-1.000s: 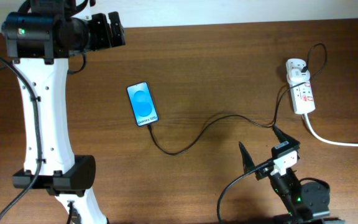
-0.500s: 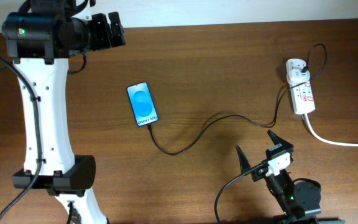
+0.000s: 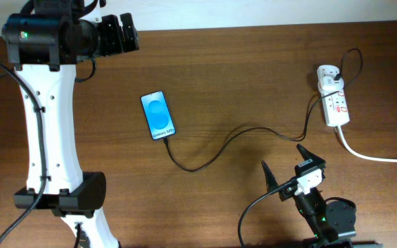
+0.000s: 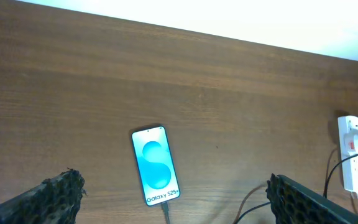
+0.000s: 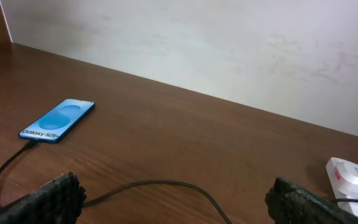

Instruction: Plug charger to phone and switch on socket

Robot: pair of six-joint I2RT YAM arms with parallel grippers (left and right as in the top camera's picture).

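The phone (image 3: 158, 116) lies flat on the brown table with its blue screen lit; it also shows in the left wrist view (image 4: 156, 164) and the right wrist view (image 5: 58, 119). The black charger cable (image 3: 219, 146) has its tip plugged into the phone's near end and runs right to the white socket strip (image 3: 335, 103), also seen in the left wrist view (image 4: 355, 160) and the right wrist view (image 5: 353, 177). My left gripper (image 3: 121, 33) is open, raised at the far left. My right gripper (image 3: 286, 168) is open and empty near the front edge, just in front of the cable (image 5: 166, 184).
A thick white cord (image 3: 378, 156) runs from the socket strip off the right edge. The left arm's white column (image 3: 47, 124) stands at the left of the table. A pale wall (image 5: 229, 37) bounds the far side.
My right gripper came down a little, then held still. The left arm, phone and cable have not moved.
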